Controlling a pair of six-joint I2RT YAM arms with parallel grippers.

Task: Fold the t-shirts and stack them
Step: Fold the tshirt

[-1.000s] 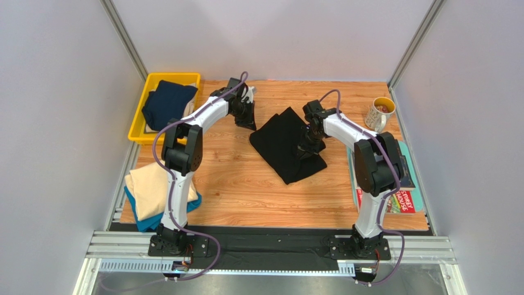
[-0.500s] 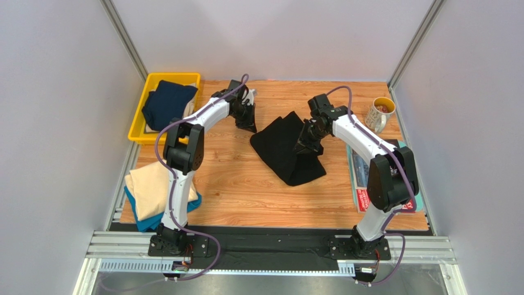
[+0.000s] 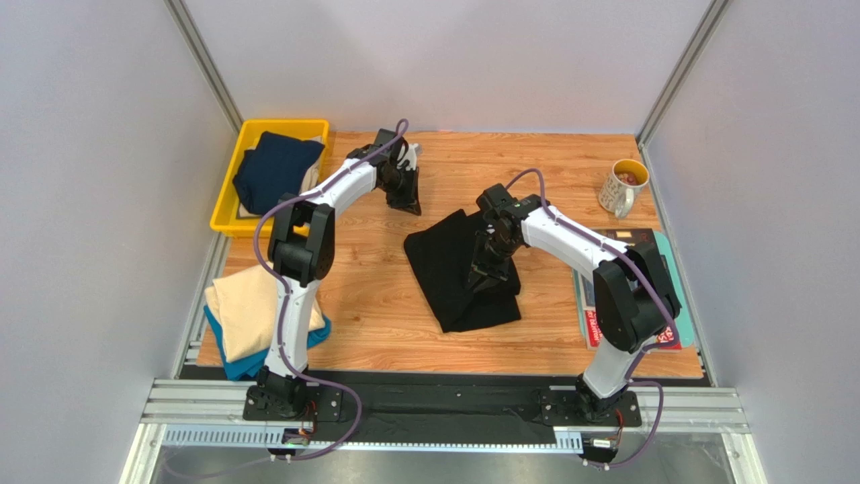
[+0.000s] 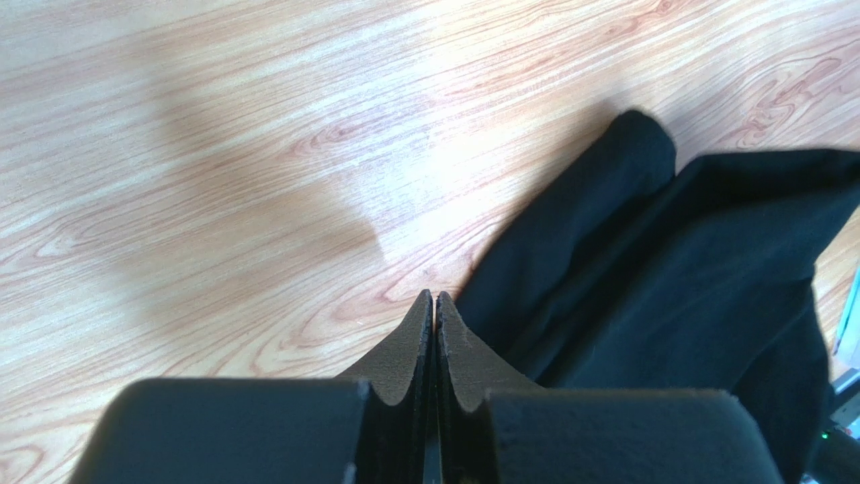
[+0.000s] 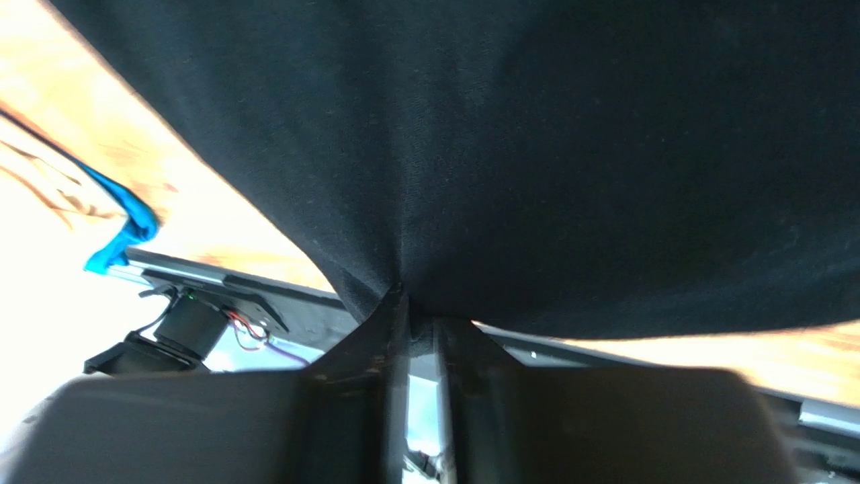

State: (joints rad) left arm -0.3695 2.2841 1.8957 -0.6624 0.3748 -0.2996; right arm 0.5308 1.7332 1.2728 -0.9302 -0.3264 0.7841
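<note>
From above, the large plain black cloth t-shirt [image 3: 444, 277] lies folded mid-counter. Its right part sits under the right gripper [image 3: 482, 274], which holds a pinch of it. The left gripper [image 3: 406, 200] hangs over the bare wooden counter [image 3: 384, 313] near the shirt's far corner, apart from it. A yellow plastic bin [image 3: 228, 192] at the far left holds a dark navy t-shirt [image 3: 273, 166]. A cream t-shirt [image 3: 242, 303] lies on a teal-blue t-shirt [image 3: 237, 365] at the near left edge.

Left wrist: the left gripper's fingers are pressed together on nothing, the black cloth just right of them.

Right wrist: the right gripper pinches a pucker of the black cloth between nearly closed fingers.
</note>
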